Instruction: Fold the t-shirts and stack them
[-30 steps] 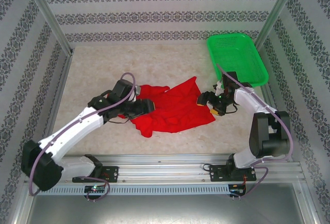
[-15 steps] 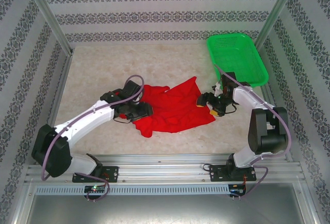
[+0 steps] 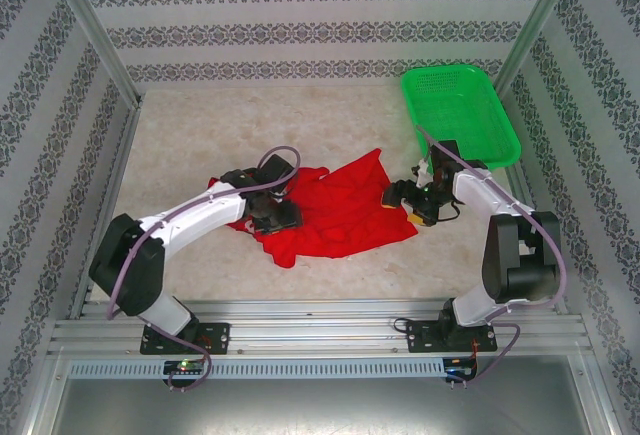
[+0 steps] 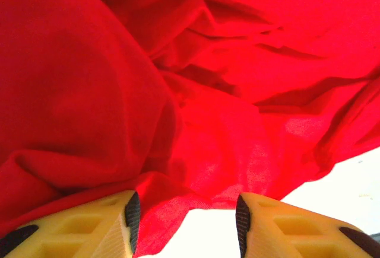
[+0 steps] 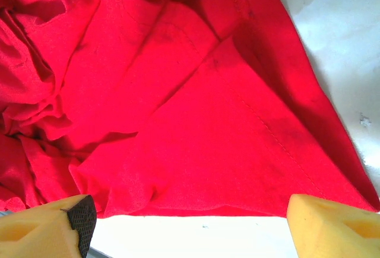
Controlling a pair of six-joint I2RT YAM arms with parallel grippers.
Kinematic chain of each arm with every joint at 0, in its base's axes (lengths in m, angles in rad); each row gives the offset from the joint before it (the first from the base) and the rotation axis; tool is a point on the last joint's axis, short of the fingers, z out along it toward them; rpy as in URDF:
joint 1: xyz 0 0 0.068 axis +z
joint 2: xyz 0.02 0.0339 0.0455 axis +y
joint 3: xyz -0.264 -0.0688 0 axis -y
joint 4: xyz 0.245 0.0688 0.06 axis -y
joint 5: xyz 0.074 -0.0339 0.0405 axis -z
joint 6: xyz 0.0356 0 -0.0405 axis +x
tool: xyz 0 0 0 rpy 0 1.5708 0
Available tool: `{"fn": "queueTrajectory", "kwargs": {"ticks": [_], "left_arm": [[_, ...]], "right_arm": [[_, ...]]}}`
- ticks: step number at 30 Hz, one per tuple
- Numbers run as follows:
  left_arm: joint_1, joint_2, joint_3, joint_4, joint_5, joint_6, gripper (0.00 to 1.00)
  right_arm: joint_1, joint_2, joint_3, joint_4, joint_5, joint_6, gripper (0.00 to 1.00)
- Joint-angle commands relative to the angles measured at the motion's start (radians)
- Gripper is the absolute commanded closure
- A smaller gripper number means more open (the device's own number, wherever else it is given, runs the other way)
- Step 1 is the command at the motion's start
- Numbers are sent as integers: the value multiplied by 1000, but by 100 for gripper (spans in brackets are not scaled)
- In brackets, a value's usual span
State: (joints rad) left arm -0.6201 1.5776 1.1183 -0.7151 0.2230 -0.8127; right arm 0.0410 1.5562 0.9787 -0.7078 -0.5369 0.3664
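Over the last second the left arm has lowered the left tool [image 3: 287, 215] over the 9 o'clock side of the red t-shirt [image 3: 340, 205]. Before, it sat higher over that side. The shirt's outline looks unchanged in the top view: it is a crumpled, roughly diamond-shaped heap at the middle of the tabletop, plain red side up, with no print visible.

In the left wrist view, the left tool's yellow fingers [image 4: 101, 222] stand apart. A rumpled hem of the shirt lies in the gap between the black pads, with bare tabletop just below it. The cloth is not yet pinched, but this tool is closing.

The right tool [image 3: 397, 195] has hardly shifted and waits at the shirt's 3 o'clock corner. Its wrist view shows the fingers spread wide on either side of a flat, stitched corner of the cloth, gripping nothing.

The green mesh basket [image 3: 455, 69] sits at the tabletop's 1 o'clock corner, well apart from the shirt.

Judging from this, the task is at its very start. Both tools are lined up on opposite edges to grip the shirt and spread it flat before any fold. The left side is bunched, so the tool could catch several layers at once.
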Motion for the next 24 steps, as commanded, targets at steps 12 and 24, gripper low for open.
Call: {"fn": "queueTrajectory", "kwargs": {"ticks": [12, 24], "left_arm": [[-44, 103, 57, -144, -95, 80, 61], [-55, 79, 48, -128, -63, 78, 89]], "right_arm": [[-10, -10, -8, -10, -3, -17, 16], [-13, -7, -22, 0, -6, -17, 16]]}}
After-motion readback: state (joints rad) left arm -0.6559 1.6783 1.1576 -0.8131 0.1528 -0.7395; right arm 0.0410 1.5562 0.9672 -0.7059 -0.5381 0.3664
